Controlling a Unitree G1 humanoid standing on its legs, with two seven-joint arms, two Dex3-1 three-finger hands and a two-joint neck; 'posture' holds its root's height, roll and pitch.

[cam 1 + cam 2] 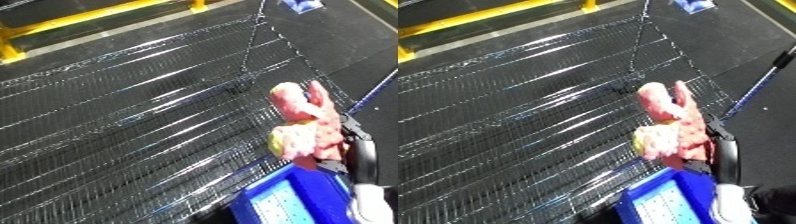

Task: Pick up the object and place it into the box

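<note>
Right hand [355, 150] fingers curled round pink soft toy [306, 125], held aloft over wire mesh surface [133, 125], just above blue bin [302, 197] rim. I judge: carry toy over bin opening, lower inside walls, then uncurl fingers. Left hand unseen.

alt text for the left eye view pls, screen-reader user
The robot's right hand holds a pink, lumpy soft object up above the corner of a blue bin at the lower right. Behind them a shiny black wire-mesh surface fills most of the view, with a yellow rail along the top left. The left hand is not visible.
</note>
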